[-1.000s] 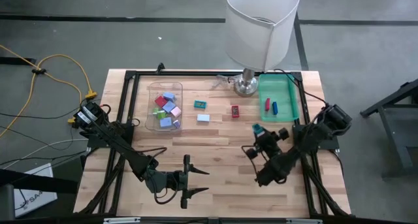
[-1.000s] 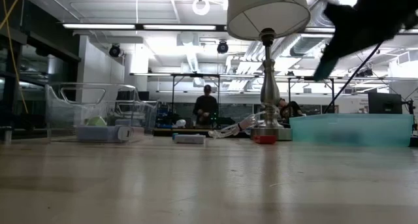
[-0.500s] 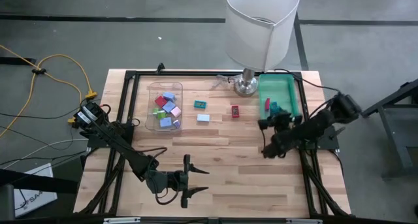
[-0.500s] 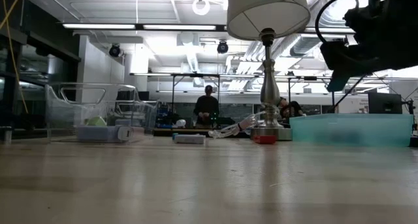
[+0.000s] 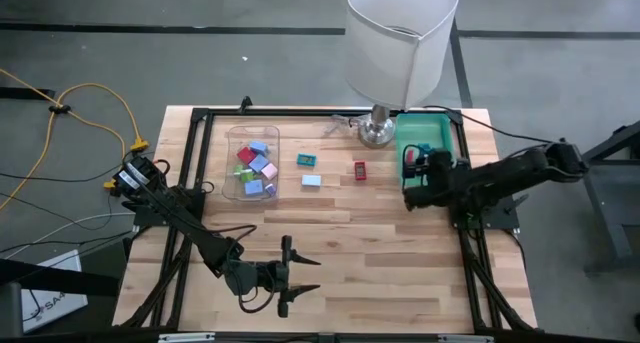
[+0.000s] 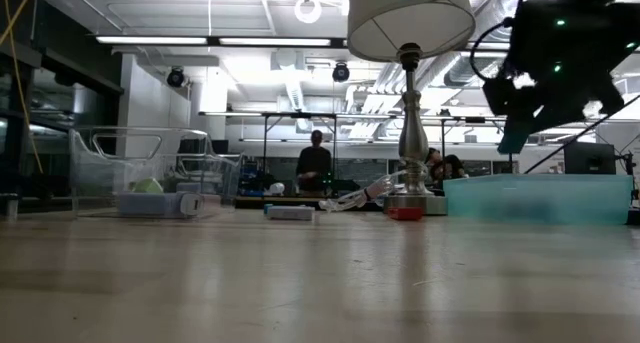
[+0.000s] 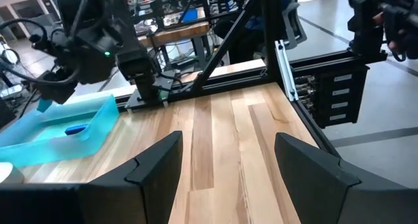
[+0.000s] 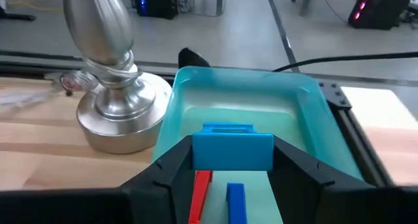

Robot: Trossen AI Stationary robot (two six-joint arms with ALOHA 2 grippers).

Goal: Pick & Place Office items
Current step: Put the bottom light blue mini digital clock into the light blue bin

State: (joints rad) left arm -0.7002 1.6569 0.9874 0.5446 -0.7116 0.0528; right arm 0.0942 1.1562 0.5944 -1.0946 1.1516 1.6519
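Two dark arms over pale wood table (image 5: 340, 253). Left gripper (image 5: 297, 275) low centre, fingers spread, empty. Right gripper (image 8: 232, 160) right of centre above teal tray (image 5: 445, 143), clamped on blue piece (image 8: 236, 148). Red piece (image 8: 200, 194) and blue bar (image 8: 235, 199) in tray. Lamp (image 5: 398, 43) top centre. Clear bin (image 5: 230, 173) contents partly blurred. Distant person (image 6: 316, 163) indistinct.

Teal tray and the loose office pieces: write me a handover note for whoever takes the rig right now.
Right gripper: shut on a blue clip-like block, held over the teal plastic tray.
Left gripper: open, empty, waiting at the table's near edge.
Done: a red stick and a dark blue piece lie in the tray.
Left: release the block; then the teal piece, light blue block and red piece on the wood, plus those in the clear bin.
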